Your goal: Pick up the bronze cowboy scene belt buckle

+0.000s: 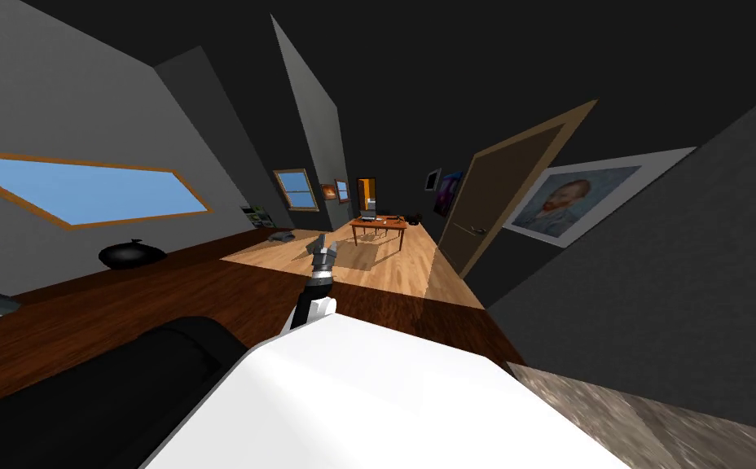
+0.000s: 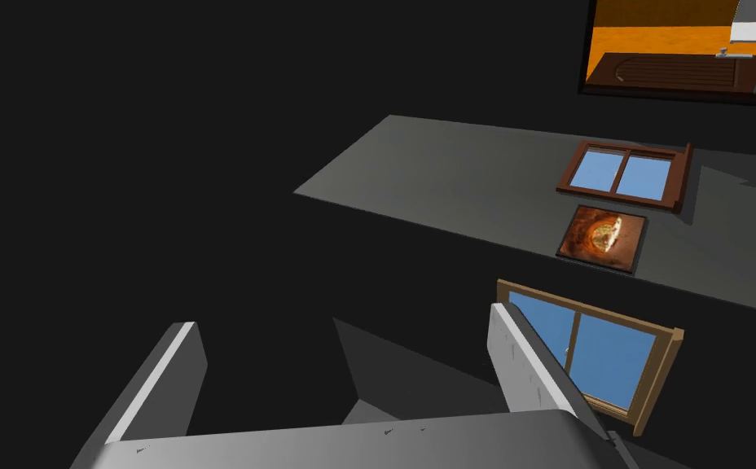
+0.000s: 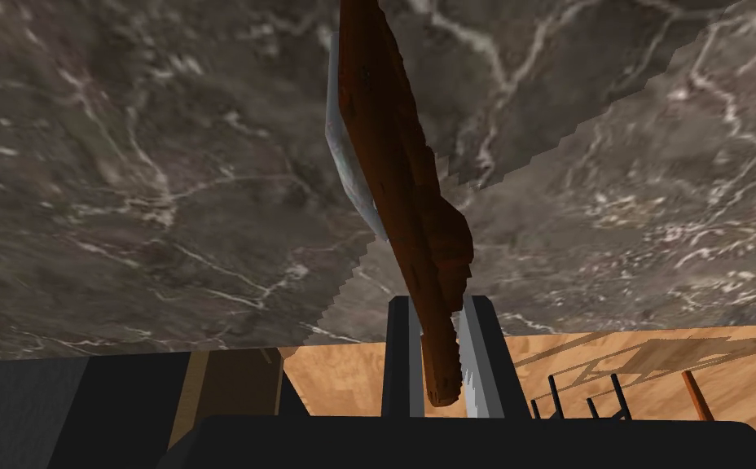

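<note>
The belt buckle [image 3: 405, 179] is a flat brown-bronze piece with a pale back, seen edge-on. My right gripper [image 3: 440, 313] is shut on its lower end, one finger pressing each face. Behind it lies a dark veined marble surface [image 3: 124, 163]. My left gripper [image 1: 323, 244] is raised ahead of my chest and points down the room. Its fingers [image 2: 523, 366] stand open with nothing between them.
A brown door [image 1: 498, 195] stands shut on the right, beside a framed portrait [image 1: 572, 203]. A small wooden table [image 1: 378, 224] stands far off on the light wood floor. A black rounded object [image 1: 130, 256] rests on the dark wood surface at left.
</note>
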Motion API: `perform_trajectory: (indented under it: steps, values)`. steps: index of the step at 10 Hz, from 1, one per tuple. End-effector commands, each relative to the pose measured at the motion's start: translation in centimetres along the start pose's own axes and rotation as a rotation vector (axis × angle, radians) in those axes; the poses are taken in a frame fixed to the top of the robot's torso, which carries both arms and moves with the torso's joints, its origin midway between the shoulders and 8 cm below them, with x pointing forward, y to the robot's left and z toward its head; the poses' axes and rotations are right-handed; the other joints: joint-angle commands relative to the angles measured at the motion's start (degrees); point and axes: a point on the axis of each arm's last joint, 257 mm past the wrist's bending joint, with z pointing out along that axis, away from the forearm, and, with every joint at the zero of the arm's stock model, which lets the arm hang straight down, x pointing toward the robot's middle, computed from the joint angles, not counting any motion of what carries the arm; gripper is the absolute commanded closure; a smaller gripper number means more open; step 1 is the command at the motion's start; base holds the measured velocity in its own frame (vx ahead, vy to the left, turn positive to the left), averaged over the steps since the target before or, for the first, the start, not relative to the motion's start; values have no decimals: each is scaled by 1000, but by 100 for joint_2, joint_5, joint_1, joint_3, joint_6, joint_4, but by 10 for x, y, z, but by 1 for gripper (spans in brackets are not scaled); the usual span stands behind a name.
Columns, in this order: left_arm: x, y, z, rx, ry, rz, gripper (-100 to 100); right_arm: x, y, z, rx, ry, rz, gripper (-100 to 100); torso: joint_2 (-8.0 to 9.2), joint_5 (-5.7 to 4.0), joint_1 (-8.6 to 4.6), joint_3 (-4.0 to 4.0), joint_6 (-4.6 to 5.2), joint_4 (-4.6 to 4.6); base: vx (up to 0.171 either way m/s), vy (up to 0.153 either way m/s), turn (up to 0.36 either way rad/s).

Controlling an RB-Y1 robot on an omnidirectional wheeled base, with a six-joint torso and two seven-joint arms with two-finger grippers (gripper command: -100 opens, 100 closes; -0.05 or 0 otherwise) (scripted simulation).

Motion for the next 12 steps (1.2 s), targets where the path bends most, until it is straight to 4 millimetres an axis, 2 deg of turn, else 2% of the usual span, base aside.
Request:
perform_trajectory:
  steps: [1,2,3,5,6,7,8,9,10,11,12]
  values:
    - [0,0,0,0,0,0,0,-7,2,4,-19,5,-39,100,0,0,0,0,0,0,130,25,-298]
    - [0,0,0,0,0,0,0,-20,4,7,-25,-10,-63,100,-7,-2,2,-4,-16,-1,67,15,-40]
    - [0,0,0,0,0,0,0,-7,3,4,-38,23,-67,100,-2,-1,-2,-1,-31,2,135,12,-315]
    - [0,0,0,0,0,0,0,-30,6,11,-49,6,-125,100,-13,-3,-5,-8,-14,-3,93,12,-195]
    - [0,0,0,0,0,0,0,-23,5,9,-64,34,-137,100,-1,-6,-9,-2,-28,0,113,40,-369]
    - [0,0,0,0,0,0,0,-35,6,12,-69,27,-169,100,-5,-2,1,-4,2,-3,123,45,-361]
    - [0,0,0,0,0,0,0,-48,7,15,-71,12,-191,100,-7,-1,4,-5,-10,-3,52,14,-34]
    - [0,0,0,0,0,0,0,-49,7,15,-71,9,-192,100,-1,0,-3,-1,-29,1,7,-11,88]
    - [0,0,0,0,0,0,0,-40,10,15,-95,42,-200,100,9,-3,-15,4,-28,3,104,2,-311]
    - [0,0,0,0,0,0,0,-55,7,16,-88,33,-237,100,0,-3,-14,-1,8,-1,131,37,-442]
    - [0,0,0,0,0,0,0,-65,8,18,-89,21,-254,100,-2,0,-2,-2,4,-1,54,35,-82]
